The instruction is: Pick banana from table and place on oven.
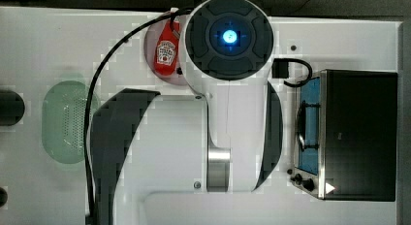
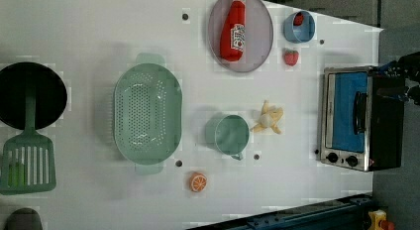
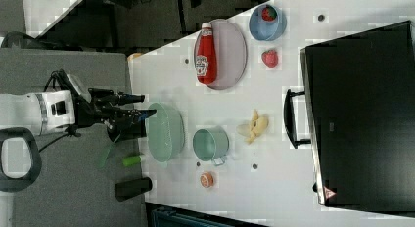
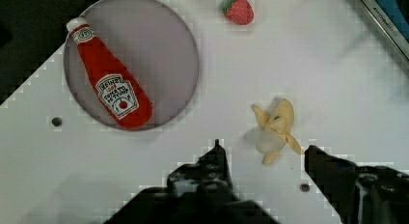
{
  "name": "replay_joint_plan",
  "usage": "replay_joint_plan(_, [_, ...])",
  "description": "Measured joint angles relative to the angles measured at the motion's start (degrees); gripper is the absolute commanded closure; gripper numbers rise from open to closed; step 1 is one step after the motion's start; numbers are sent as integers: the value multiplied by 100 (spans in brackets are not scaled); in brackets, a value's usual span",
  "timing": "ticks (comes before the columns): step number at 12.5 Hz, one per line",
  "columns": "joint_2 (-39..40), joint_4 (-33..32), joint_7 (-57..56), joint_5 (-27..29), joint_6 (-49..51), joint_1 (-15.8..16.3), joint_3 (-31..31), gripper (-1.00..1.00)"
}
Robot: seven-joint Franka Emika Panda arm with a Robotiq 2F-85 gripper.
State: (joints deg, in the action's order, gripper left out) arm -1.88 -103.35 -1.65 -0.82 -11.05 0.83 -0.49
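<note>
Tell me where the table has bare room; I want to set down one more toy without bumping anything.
The widest bare stretch of table in the left view runs above the colander, left of the plate with the ketchup bottle. A smaller gap lies between the orange slice and the oven. It is crowded around the cup and banana.

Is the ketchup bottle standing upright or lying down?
Lying down. The ketchup bottle rests on its side on the grey plate, its label facing up and full length visible from above in the left view.
</note>
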Motion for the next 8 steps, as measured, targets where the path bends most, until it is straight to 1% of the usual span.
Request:
replay_joint_plan(2, [-1319, -1281, 48, -73, 1120, -3, -120, -81])
replay_joint_plan(3, [-1986, -1695, 191, -113, 1237, -78, -171, -99])
replay_joint_plan(4, [-2558, -1897, 274, -119, 1226, -159, -199, -100])
replay_joint_plan(6, [-3365, -1897, 380, -125, 1318, -186, -256, -100])
replay_joint_plan(8, [-3634, -1718, 414, -86, 1131, -214, -223, -100])
